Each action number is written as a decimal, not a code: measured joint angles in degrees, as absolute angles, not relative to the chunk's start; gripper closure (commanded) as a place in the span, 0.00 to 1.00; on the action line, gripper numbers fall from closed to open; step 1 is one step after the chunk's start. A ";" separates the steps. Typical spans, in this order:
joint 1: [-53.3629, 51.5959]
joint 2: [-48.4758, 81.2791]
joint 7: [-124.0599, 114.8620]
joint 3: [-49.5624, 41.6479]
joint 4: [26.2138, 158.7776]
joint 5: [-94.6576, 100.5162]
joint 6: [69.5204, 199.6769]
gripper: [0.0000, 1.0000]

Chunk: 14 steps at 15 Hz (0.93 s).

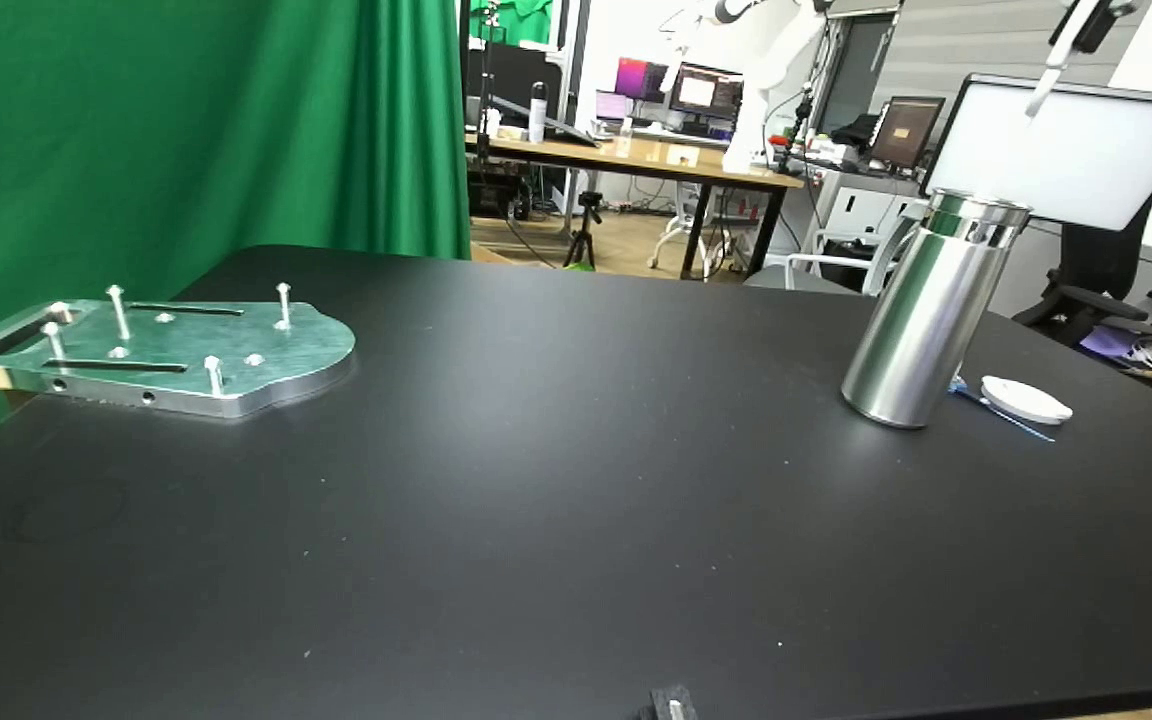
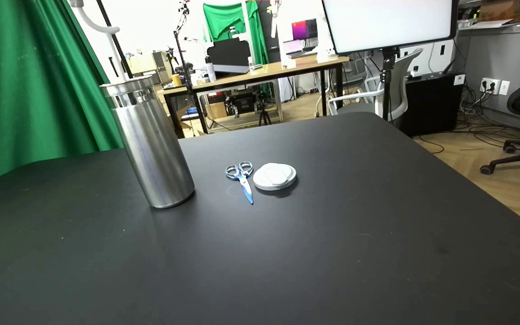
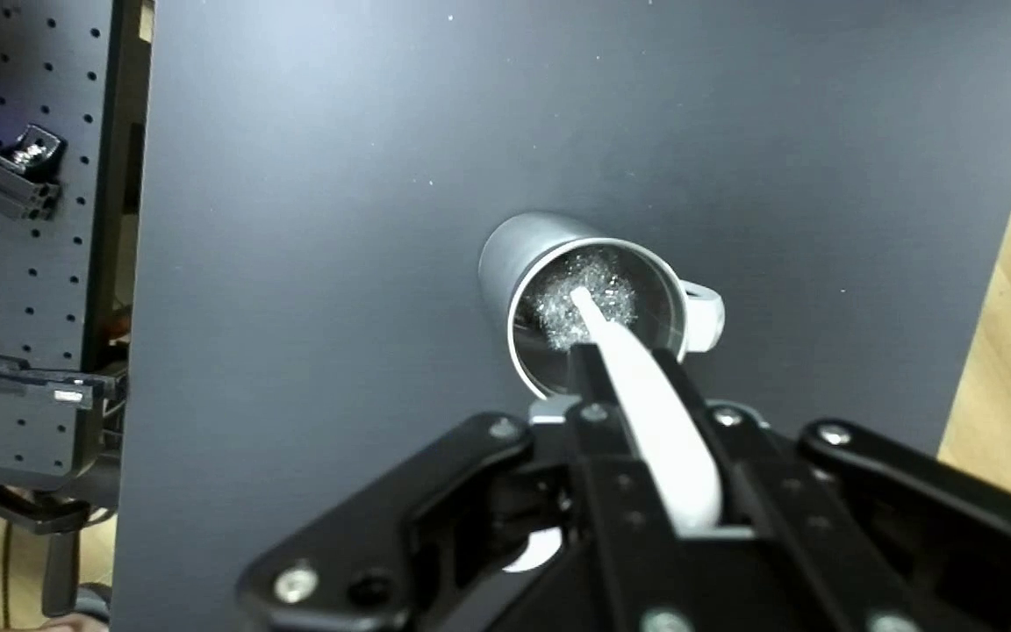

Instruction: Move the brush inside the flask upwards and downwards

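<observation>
The flask, a tall silver metal cylinder, stands on the black table in both exterior views point(image 1: 926, 320) point(image 2: 154, 144). The wrist view looks down into its open mouth point(image 3: 659, 263). The brush has a white handle point(image 3: 659, 439) that narrows toward the flask; it also shows above the mouth in both exterior views point(image 1: 1058, 65) point(image 2: 102, 28). A pale speckled patch around its lower end, inside the flask, looks like bristles. My gripper point(image 3: 627, 360) is shut on the handle, a finger on each side, above the rim. Only dark gripper parts show at the top of an exterior view point(image 1: 1096, 25).
Blue scissors point(image 2: 242, 180) and a white round lid point(image 2: 274, 176) lie beside the flask. A pale loop point(image 3: 706, 316) juts out by the flask's rim. A metal plate with pegs point(image 1: 176, 360) lies at the table's far side. A pegboard point(image 3: 32, 290) stands past the table edge.
</observation>
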<state>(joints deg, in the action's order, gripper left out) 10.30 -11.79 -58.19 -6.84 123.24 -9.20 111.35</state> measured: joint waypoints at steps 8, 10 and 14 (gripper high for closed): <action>10.80 -0.26 -58.19 -8.26 122.78 -10.21 113.63 0.96; 10.80 0.82 -58.19 -8.38 122.48 -10.21 113.77 0.96; 10.59 -1.38 -58.09 -8.38 122.17 -10.05 113.59 0.96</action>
